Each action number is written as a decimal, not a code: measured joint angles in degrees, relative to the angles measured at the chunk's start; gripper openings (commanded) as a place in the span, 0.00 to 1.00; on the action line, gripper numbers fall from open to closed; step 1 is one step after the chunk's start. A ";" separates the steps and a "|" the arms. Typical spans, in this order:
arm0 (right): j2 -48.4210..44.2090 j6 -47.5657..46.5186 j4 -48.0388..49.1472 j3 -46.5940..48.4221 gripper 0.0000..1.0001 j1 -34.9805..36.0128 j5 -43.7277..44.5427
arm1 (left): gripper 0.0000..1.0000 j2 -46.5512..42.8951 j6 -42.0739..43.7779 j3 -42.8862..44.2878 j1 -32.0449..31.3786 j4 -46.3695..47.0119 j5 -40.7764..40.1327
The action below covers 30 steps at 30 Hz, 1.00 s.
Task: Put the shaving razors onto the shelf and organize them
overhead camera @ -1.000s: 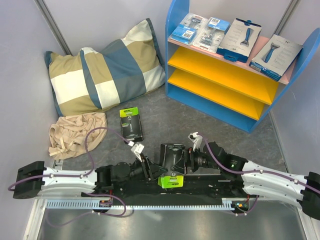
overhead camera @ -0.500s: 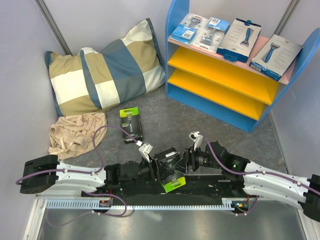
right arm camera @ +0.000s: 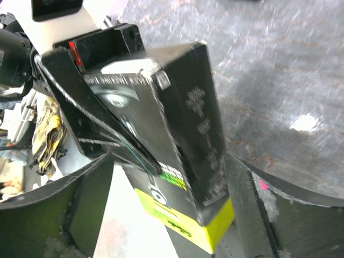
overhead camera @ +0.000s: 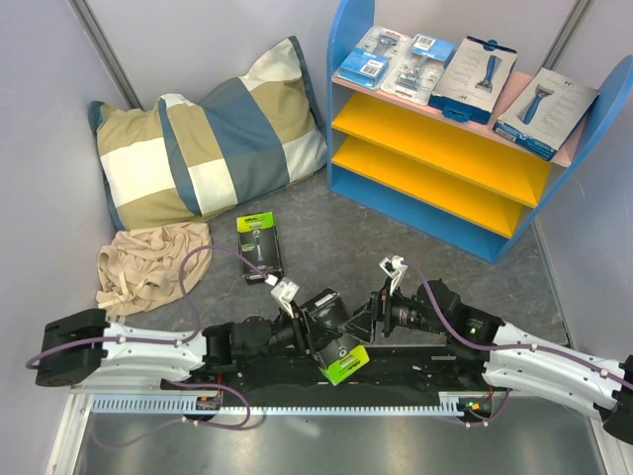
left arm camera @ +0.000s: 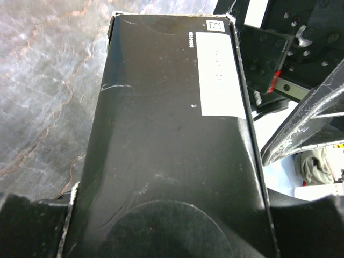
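A black-and-lime-green razor box (overhead camera: 336,346) hangs tilted above the arm bases, low in the top view. My left gripper (overhead camera: 315,325) is shut on it, and the box's black face (left arm camera: 166,107) fills the left wrist view. My right gripper (overhead camera: 370,317) is open around the same box (right arm camera: 183,140), with a gap at its left finger (right arm camera: 80,204). A second black-and-lime box (overhead camera: 259,247) lies flat on the floor. The shelf (overhead camera: 445,148) stands at the back right. Its pink top carries two blister packs (overhead camera: 371,54) (overhead camera: 417,64) and two white boxes (overhead camera: 477,77) (overhead camera: 546,109).
A checked pillow (overhead camera: 208,143) leans in the back left corner, with a crumpled beige cloth (overhead camera: 148,262) in front of it. Grey walls close in left, right and behind. A perforated metal rail (overhead camera: 297,404) runs along the near edge.
The held box has tipped over between the two grippers, its lime end swinging down and right. The left gripper has moved in to the right along it. The right wrist has risen slightly.
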 measured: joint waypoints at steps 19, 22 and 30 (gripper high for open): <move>-3.30 -11.50 -13.33 11.37 0.98 -0.17 7.50 | 0.03 0.92 17.59 28.65 34.93 -31.85 39.89; -1.92 -14.14 -14.08 13.25 0.98 -0.85 7.69 | 0.05 7.76 21.57 33.90 37.53 -33.66 51.63; 2.34 -18.49 -15.58 17.38 0.98 -4.81 5.88 | 0.09 12.37 26.29 37.42 39.76 -30.58 71.80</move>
